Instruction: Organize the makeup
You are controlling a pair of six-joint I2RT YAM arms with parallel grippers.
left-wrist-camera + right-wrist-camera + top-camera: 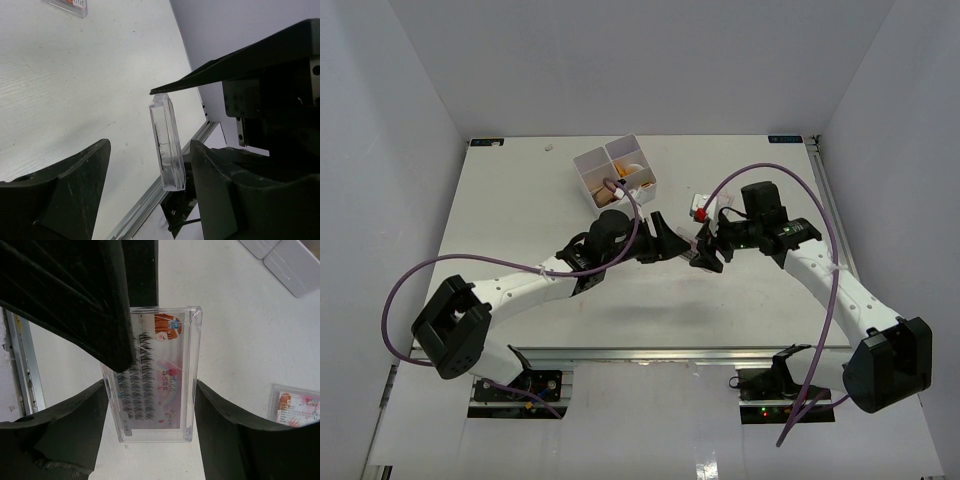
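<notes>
A clear pinkish packet of false lashes is held by its long edges between the fingers of my right gripper, above the table. In the left wrist view the packet shows edge-on between the spread fingers of my left gripper, close to the right finger but apart from it. One left finger crosses in front of the packet's face. In the top view the left gripper and right gripper meet at mid-table.
A second lash packet lies flat behind the grippers and also shows in the right wrist view. The white four-compartment box stands at the back centre with orange and beige items inside. The table's front rail runs below the packet.
</notes>
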